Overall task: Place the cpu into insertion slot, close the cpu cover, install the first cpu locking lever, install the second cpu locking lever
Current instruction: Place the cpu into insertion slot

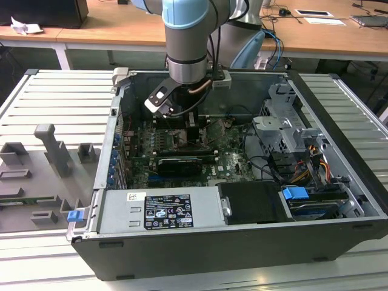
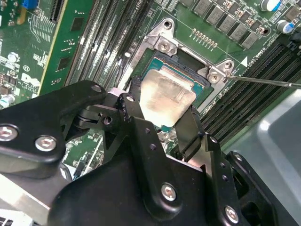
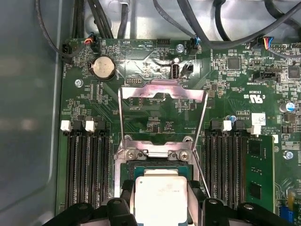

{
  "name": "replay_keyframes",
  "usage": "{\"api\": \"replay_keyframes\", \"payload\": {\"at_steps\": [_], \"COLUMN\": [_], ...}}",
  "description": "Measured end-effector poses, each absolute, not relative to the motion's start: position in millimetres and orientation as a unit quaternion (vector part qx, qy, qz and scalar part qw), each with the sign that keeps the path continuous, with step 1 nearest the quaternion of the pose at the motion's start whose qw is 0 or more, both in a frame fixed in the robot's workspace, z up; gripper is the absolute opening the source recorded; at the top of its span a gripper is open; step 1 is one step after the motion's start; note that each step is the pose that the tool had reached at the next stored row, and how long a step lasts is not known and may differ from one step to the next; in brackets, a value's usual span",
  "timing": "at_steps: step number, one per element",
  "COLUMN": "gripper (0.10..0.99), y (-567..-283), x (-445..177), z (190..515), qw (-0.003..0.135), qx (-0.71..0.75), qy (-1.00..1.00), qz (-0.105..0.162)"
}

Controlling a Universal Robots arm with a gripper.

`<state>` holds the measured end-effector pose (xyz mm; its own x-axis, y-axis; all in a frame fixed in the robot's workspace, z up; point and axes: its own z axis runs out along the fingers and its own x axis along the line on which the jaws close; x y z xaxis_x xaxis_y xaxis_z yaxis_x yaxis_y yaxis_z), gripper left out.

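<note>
One dull silver square chip is clamped between the one gripper's two black fingers just above the one socket, whose single silvery cover stands swung open at its edge

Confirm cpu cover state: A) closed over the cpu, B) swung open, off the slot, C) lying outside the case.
B: in the first wrist view the cpu cover is swung open off the insertion slot, with the cpu gripped in the claw over the slot.
</note>
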<state>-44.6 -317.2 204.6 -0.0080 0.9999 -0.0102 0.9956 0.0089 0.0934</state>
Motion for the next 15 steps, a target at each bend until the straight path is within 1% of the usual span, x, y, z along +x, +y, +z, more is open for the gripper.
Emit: {"api": "replay_keyframes", "payload": {"at_steps": [4, 5, 11, 12, 14, 15], "gripper": [0.549, 0.612, 0.612, 0.600, 0.467, 0.467], "y": [-316.7, -316.8, -316.8, -316.8, -316.7, -316.8], "x": [-44.5, -44.6, -44.5, -44.5, -44.2, -44.1], "z": [198.9, 200.7, 208.0, 209.2, 210.8, 211.2], "qw": [0.036, 0.036, 0.034, 0.034, 0.032, 0.031], "qx": [0.704, 0.704, 0.704, 0.704, 0.704, 0.704], "qy": [0.708, 0.708, 0.709, 0.709, 0.709, 0.709], "qz": [0.030, 0.029, 0.027, 0.026, 0.025, 0.024]}}
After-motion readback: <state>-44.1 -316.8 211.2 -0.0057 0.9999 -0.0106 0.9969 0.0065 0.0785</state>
